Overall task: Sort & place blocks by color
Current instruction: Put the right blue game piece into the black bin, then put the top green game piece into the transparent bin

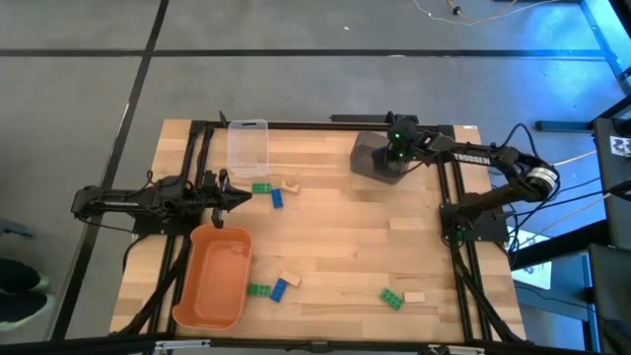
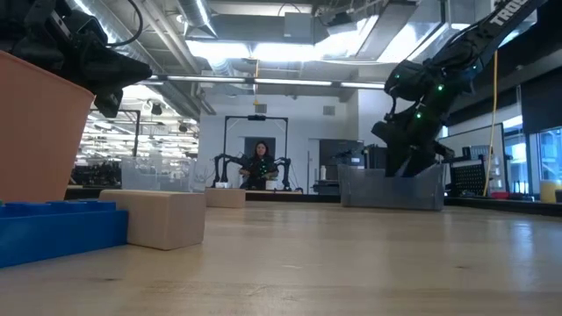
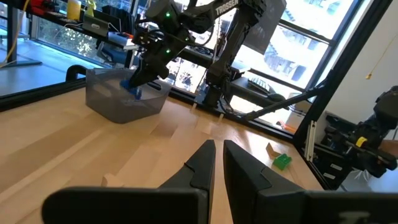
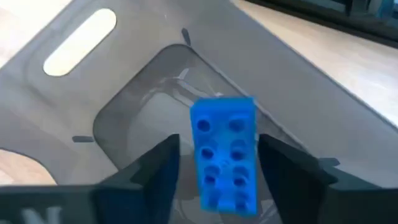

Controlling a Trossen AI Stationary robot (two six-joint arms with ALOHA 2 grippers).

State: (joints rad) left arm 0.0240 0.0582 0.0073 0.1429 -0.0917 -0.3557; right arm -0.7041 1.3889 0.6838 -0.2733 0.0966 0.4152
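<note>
Blue brick (image 4: pixel 224 154), studded face up, fills the right wrist view between the 2 dark fingers of the right gripper (image 4: pixel 217 163). Fingers stand apart, a visible gap on each side of the brick; it looks released or just about so, directly over the floor of the dark grey bin (image 4: pixel 134 93). In the left wrist view the same brick (image 3: pixel 132 88) shows inside the bin's walls, just below the gripper.

Handling judgement: hard plastic, rigid, very light, smooth flanks likely a bit slippery. Best hold is across the 2 long flat sides, mid-length, not over the studs. Not fragile; a short drop into the bin should do no harm.

Landmark = grey bin (image 1: pixel 379 158), at the table's far edge.
- Right gripper (image 1: pixel 398 150) sits over the bin.
- Left gripper (image 1: pixel 240 197), well away from the bin beside the orange tub (image 1: pixel 213 279), fingers pressed together, empty, waiting.
- Loose bricks (image 1: pixel 277 197) lie on the table well clear of the bin, 1 cluster near the clear tub (image 1: pixel 247 147).
- More bricks (image 1: pixel 391 297) lie along the near edge: green, blue, tan wood.
</note>
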